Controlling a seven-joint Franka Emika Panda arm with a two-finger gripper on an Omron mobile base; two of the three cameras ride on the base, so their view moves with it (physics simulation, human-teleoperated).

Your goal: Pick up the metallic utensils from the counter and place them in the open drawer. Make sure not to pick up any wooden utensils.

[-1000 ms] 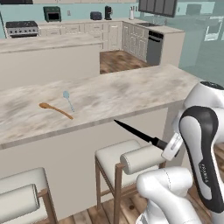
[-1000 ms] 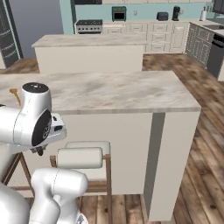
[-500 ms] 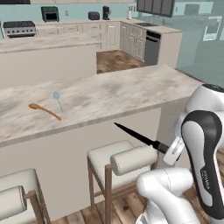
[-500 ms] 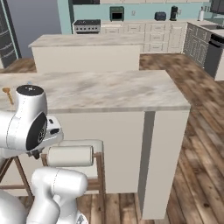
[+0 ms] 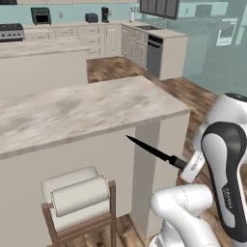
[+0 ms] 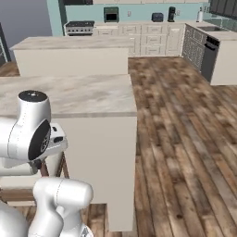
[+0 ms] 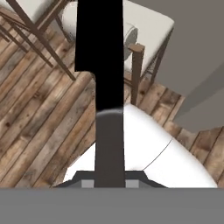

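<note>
My gripper [image 5: 183, 165] is shut on the black handle of a slim knife [image 5: 153, 151], one of the metallic utensils. The dark pointed blade sticks out to the left, level with the counter's cream side and below its top. In the hand view the knife [image 7: 101, 48] runs straight up from between my fingertips, over a stool and the wooden floor. The counter [image 5: 82, 110] is a beige marbled slab ahead and to the left, and its end [image 6: 88, 95] stands beside the arm in the right base view. The open drawer and the wooden utensils are out of view.
A cushioned wooden stool [image 5: 79, 195] stands against the counter base below the knife tip. A second island [image 5: 38, 53] and wall cabinets lie behind. Open wooden floor [image 6: 185, 139] stretches to the right of the counter end.
The whole picture has slid left, so the base has driven right along the counter. The spoons have left the left base view. The knife stays in my shut gripper.
</note>
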